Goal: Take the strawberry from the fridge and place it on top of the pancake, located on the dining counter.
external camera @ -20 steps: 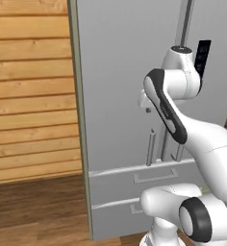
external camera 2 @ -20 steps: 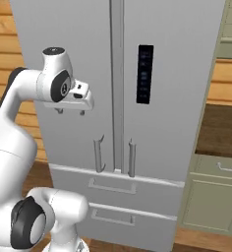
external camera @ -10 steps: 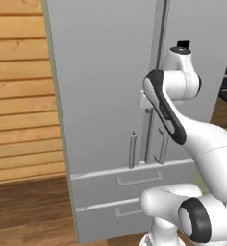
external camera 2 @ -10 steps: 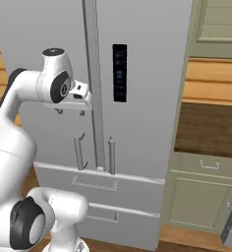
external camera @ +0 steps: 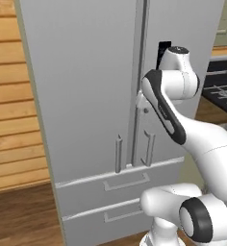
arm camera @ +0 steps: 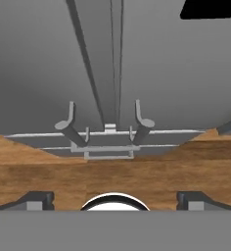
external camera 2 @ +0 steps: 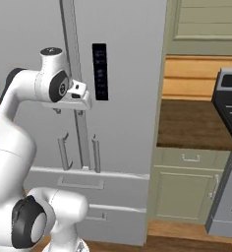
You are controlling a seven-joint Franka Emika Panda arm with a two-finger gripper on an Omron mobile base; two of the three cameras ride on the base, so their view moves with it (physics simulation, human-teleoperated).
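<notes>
The fridge (external camera: 86, 86) is a tall light-grey appliance with both upper doors shut, so the strawberry is hidden. Its two vertical bar handles (external camera: 119, 153) flank the centre seam above two drawers. My gripper (external camera 2: 68, 108) hangs in front of the seam at mid-door height, pointing down, well above the handles (external camera 2: 64, 150). In the hand view the gripper (arm camera: 115, 200) is open, its tips far apart with nothing between them, looking down the fridge front (arm camera: 176, 73) at the handles (arm camera: 68, 125). The pancake and the dining counter are out of view.
A black panel (external camera 2: 100, 71) sits on the right door. Right of the fridge a dark worktop (external camera 2: 191, 125) lies over green-grey cabinets (external camera 2: 184, 189), with a stove (external camera 2: 231, 98) at the far right. A wood-plank wall (external camera: 12, 120) stands left of the fridge.
The whole picture has slid left in both base views: the base has driven to the right along the fridge. The arm keeps its pose and the gripper stays open.
</notes>
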